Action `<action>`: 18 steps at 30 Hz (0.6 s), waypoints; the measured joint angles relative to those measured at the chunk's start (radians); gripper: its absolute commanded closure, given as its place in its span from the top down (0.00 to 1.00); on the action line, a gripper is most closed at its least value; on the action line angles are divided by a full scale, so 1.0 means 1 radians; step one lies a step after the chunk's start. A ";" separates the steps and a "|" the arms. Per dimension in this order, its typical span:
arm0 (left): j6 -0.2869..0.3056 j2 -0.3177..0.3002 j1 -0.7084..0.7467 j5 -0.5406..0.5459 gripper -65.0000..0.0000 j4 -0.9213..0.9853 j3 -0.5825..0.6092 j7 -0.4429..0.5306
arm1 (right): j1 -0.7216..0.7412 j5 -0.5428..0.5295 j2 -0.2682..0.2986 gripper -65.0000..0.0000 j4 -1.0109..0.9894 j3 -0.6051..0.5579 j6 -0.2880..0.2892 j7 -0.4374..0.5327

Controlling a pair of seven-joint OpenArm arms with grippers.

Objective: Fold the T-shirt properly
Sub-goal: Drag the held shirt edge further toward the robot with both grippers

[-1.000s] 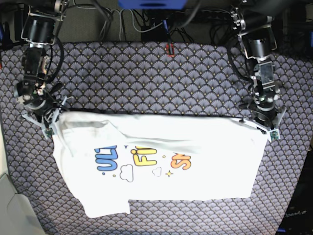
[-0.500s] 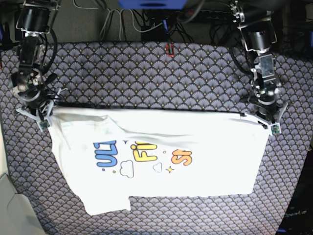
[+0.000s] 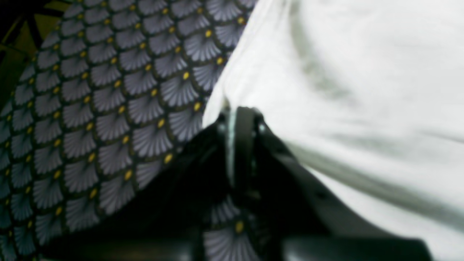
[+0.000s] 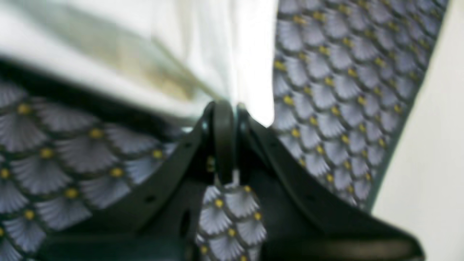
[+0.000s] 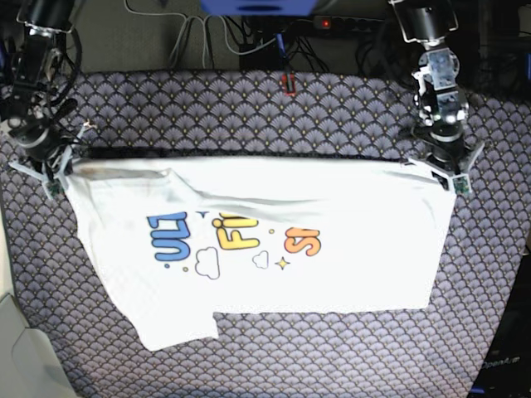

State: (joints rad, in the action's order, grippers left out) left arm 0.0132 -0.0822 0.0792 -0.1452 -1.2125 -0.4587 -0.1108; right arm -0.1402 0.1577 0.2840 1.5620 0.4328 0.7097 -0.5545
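Base view shows the T-shirt (image 5: 274, 240) lying wide on the bench (image 5: 249, 108), which is covered with a cloth of grey fan pattern. I hold its far edge at both ends. My left fingers (image 5: 440, 170), on that view's right side, are closed on one corner of the shirt, and my right fingers (image 5: 51, 170), on that view's left side, are closed on the other corner. Both wrist views confirm it: the left fingers (image 3: 239, 119) are pressed together with the white fabric pinched between them, and the right fingers (image 4: 223, 108) the same.

About the progress, I judge the folding is only in an early stage. The shirt seems already doubled once, because its near edge is straight and a sleeve part hangs out at the near left corner. The far edge is pulled tight in a straight line between my two hands. Some long wrinkles run under this edge. No further fold is made yet, so the sleeves and the sides are still to be brought in.

The long axis of the shirt goes from left to right across the bench, parallel to the stretched edge. The printed letters face up and read across this same axis, with blue at the left, yellow in the middle and orange at the right.
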 measured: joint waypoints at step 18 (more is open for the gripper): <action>0.009 0.103 0.195 0.004 0.00 -0.204 0.002 -0.012 | -0.134 -0.001 -0.027 0.00 0.003 0.171 0.000 0.010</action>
State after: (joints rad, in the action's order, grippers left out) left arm 0.0219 0.0204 0.2745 -0.1410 -1.4162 -0.4564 -0.1230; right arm -0.2737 0.1566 0.2569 1.5646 0.6037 0.7097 -0.5449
